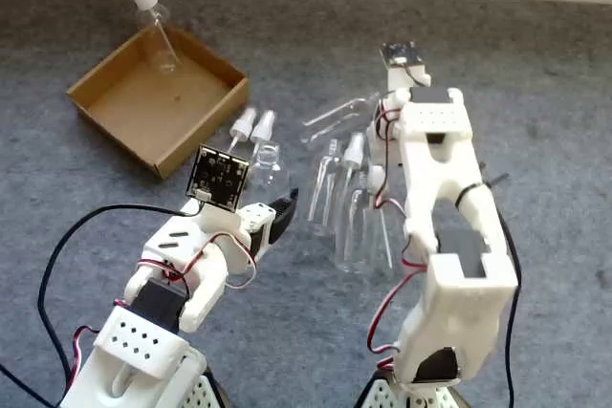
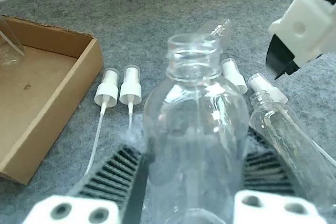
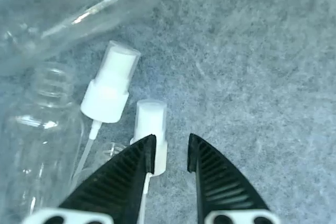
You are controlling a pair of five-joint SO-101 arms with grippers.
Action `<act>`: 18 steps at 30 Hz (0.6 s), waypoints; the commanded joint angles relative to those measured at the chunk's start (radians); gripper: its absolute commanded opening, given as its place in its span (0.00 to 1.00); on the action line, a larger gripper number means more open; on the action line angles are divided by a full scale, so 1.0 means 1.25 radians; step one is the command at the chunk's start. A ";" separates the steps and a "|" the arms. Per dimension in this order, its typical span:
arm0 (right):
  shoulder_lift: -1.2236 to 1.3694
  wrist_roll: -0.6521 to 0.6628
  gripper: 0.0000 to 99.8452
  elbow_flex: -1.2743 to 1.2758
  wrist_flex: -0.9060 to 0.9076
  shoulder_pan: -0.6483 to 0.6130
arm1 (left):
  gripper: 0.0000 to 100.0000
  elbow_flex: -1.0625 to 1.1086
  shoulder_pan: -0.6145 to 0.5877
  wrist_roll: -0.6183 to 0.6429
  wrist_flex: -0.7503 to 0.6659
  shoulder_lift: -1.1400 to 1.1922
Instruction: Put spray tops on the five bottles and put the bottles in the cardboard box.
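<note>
My left gripper (image 2: 193, 161) is shut on a clear, topless bottle (image 2: 195, 114), which stands upright with its open neck up; in the high view this bottle (image 1: 269, 165) is right of the cardboard box (image 1: 107, 112). Two spray tops (image 2: 118, 85) lie side by side between box and bottle. My right gripper (image 3: 170, 142) is open low over the carpet, one finger partly covering a white spray top (image 3: 151, 121); a second spray top (image 3: 109, 86) lies beside it. One bottle with a spray top (image 1: 153, 16) leans in the box's far corner.
Several more clear topless bottles (image 1: 349, 212) lie clustered on the grey carpet between the two arms, close to the right arm (image 1: 445, 198). The other arm's white gripper (image 2: 302, 24) hangs just past the held bottle. Open carpet lies to the far right.
</note>
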 commanded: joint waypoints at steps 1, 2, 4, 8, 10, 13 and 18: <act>0.057 0.006 0.10 -0.123 0.053 -0.015 | 0.11 -0.003 0.007 0.011 -0.018 -0.018; 0.072 0.006 0.10 -0.137 0.060 -0.024 | 0.11 -0.003 0.007 0.011 -0.018 -0.017; 0.094 0.006 0.10 -0.153 0.061 -0.033 | 0.11 -0.003 0.007 0.011 -0.018 -0.014; 0.104 0.006 0.10 -0.161 0.061 -0.045 | 0.11 -0.002 0.007 0.011 -0.018 -0.013; 0.101 0.006 0.13 -0.163 0.061 -0.046 | 0.11 -0.002 0.007 0.010 -0.018 -0.013; 0.101 0.006 0.18 -0.163 0.062 -0.045 | 0.11 -0.002 0.007 0.010 -0.018 -0.012; 0.100 0.001 0.18 -0.170 0.104 -0.055 | 0.11 -0.002 0.007 0.010 -0.018 -0.012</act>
